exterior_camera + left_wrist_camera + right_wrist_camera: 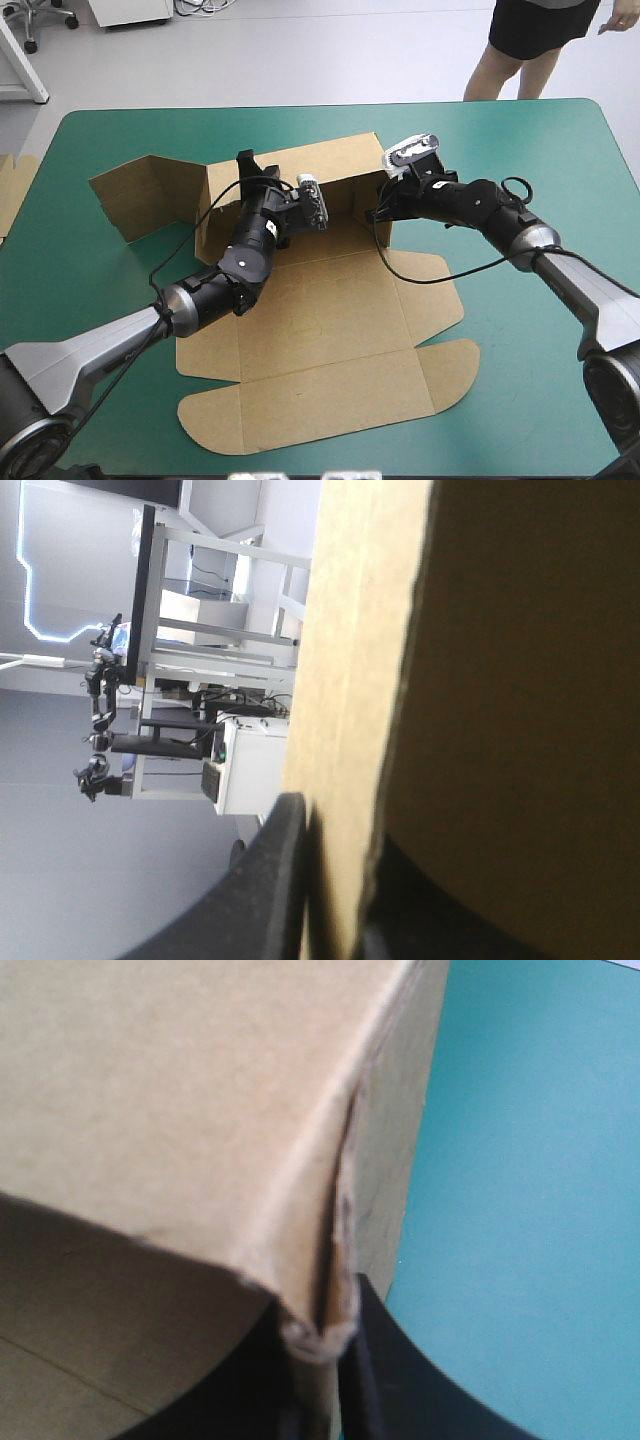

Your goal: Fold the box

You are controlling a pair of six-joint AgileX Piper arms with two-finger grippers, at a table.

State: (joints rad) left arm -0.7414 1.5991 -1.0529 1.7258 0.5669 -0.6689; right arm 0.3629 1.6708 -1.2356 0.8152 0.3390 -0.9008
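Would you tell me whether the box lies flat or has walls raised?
Partly raised: the box has far walls standing, pinched by the left gripper and right gripper; its near panels lie flat.

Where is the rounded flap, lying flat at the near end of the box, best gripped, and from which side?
Probably at its free near edge, coming low from the table's near side. The rounded flap lies flat on the teal-green cover and joins the box along its far fold, so only at the near edge can one finger slip under.

no legible text, labels, brands, numbers or signs; box (330,330) board is plain brown in all views.
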